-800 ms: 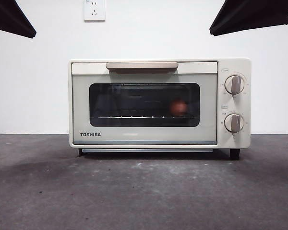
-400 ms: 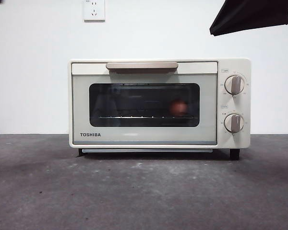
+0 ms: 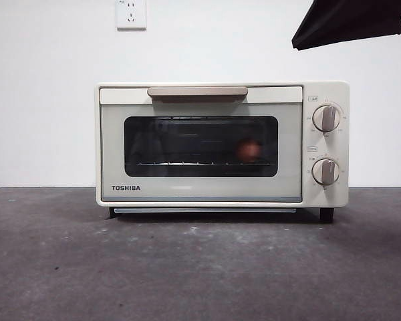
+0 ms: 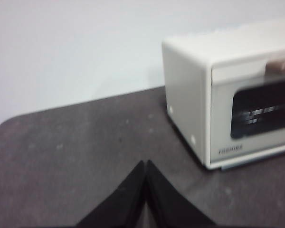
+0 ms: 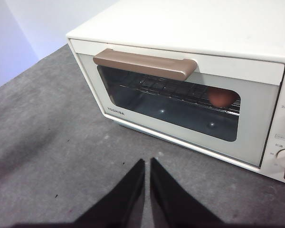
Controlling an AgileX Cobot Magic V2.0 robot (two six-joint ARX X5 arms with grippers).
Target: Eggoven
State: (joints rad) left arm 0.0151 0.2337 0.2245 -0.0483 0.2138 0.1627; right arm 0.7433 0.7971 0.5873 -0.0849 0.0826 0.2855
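Small reddish-brown egg [image 3: 249, 150] on the wire rack inside the cream boxy TOSHIBA toaster oven [image 3: 222, 144], door shut. Left gripper [image 4: 146, 167] and right gripper [image 5: 147, 166] pinched closed, empty, clear of the oven. Best kept clear, undisturbed.

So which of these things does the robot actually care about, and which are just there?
For the job:
egg, on the rack inside the oven
oven, door shut
left gripper, shut, off to the oven's side
right gripper, shut, in front of the door

Just there:
wall socket
table
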